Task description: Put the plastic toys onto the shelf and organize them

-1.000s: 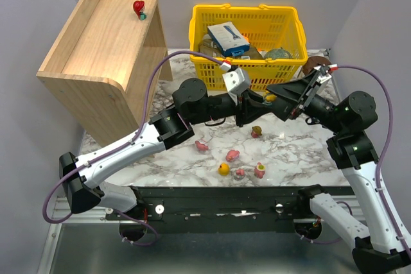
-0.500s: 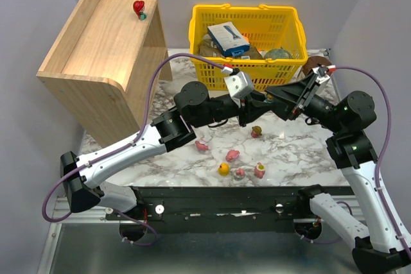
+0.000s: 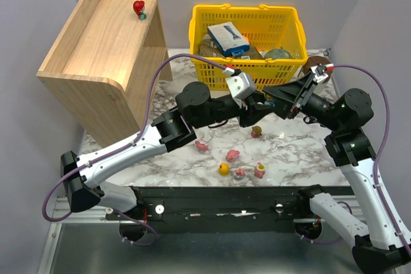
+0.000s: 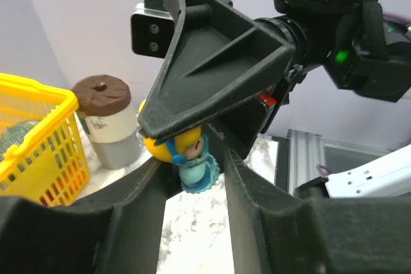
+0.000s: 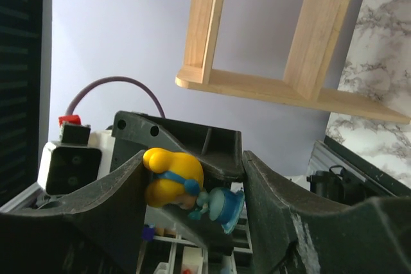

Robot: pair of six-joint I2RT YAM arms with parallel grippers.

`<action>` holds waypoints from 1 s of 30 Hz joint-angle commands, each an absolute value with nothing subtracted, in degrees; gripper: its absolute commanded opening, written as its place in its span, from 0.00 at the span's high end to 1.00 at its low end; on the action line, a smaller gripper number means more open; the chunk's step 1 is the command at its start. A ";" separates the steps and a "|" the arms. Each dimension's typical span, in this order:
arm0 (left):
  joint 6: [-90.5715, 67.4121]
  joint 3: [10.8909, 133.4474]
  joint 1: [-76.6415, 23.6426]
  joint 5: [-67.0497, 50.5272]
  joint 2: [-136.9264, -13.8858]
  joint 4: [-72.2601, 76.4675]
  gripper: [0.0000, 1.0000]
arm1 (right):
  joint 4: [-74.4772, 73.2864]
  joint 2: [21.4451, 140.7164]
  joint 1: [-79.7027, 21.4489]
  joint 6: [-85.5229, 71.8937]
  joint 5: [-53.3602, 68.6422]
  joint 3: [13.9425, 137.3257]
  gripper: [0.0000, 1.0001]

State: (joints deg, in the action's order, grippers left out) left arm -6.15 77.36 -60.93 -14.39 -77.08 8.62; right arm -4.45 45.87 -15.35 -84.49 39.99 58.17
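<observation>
One red toy (image 3: 139,8) stands on the shelf (image 3: 96,36), upper left. Mid-frame, the right hand (image 5: 192,171) holds a yellow toy (image 4: 183,149); whether the narrow left hand (image 4: 192,166) grips it is unclear. More toys (image 3: 232,155) lie on the surface (image 3: 295,152).

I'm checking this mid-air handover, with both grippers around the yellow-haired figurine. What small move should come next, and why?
Probably open the left gripper fully and draw it straight back. The yellow-haired figurine sits between both pairs of fingers, and the right gripper appears clamped on its head, so it could likely carry the toy alone. Whether the left fingers touch it is unclear.
</observation>
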 commanded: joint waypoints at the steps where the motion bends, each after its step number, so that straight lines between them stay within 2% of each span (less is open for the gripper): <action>1: -5.89 79.72 -61.44 -14.76 -77.70 7.91 0.48 | -5.71 46.05 -15.73 -81.91 42.45 59.94 0.84; 10: -6.85 79.63 -61.44 -13.02 -76.47 7.99 0.29 | -6.06 45.79 -15.73 -81.39 42.28 59.94 0.88; 14: -8.35 79.63 -61.44 -10.12 -75.68 9.23 0.24 | -5.98 45.62 -15.73 -80.77 42.36 59.94 0.88; 30: -14.41 81.91 -59.15 -8.61 -74.27 7.56 0.16 | -4.57 46.67 -15.73 -79.72 47.64 62.75 0.88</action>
